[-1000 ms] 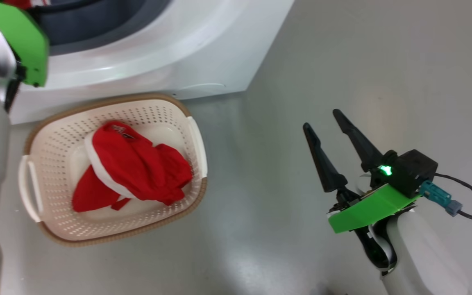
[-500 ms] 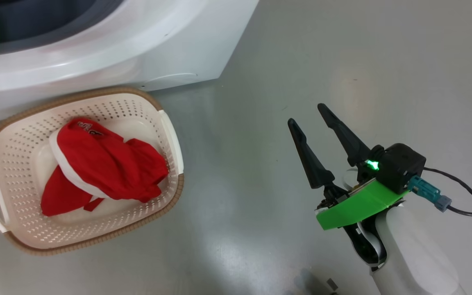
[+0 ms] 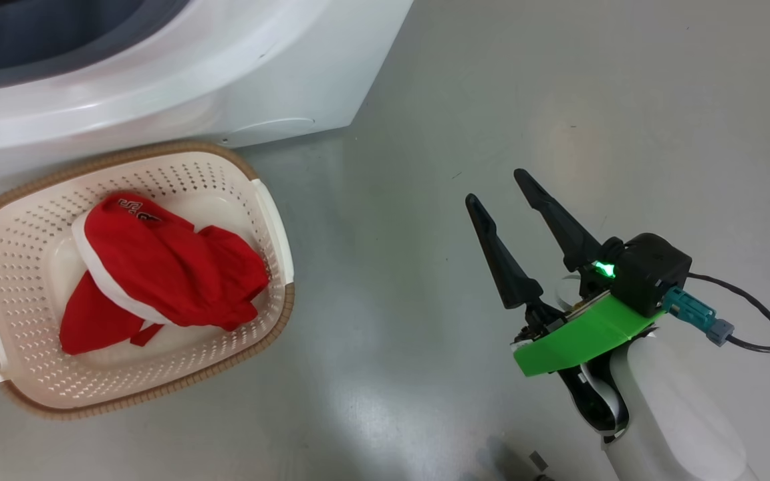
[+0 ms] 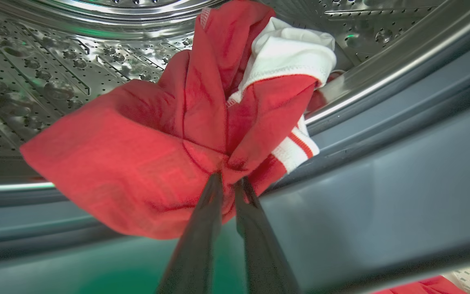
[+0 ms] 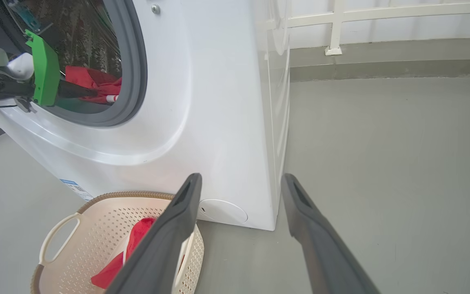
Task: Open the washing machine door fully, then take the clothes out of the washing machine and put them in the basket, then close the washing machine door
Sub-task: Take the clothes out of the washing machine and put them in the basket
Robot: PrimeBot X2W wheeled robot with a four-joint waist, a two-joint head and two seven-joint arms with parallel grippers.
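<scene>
Grey floor (image 3: 425, 133), white box-shaped washing machine (image 3: 258, 67): a red white-trimmed garment (image 4: 137, 163) in its steel drum (image 4: 35, 61), clamped in the left pincer (image 4: 229, 177) for lifting out; a second red garment (image 3: 171, 267) lies in the cream perforated basket (image 3: 17, 227), lower left; right pincer (image 3: 495, 186) spread wide, empty

— Can we read anything at all?
— Hardly. On the clothes (image 3: 158, 267) lying in the basket (image 3: 266, 214) we see white lettering (image 3: 139, 208) by the top fold, too crumpled to read.
— And the washing machine (image 5: 218, 102)?
— Just above the basket's rim we spot a small blue label (image 5: 68, 182) with fine print, too small for us.
</scene>
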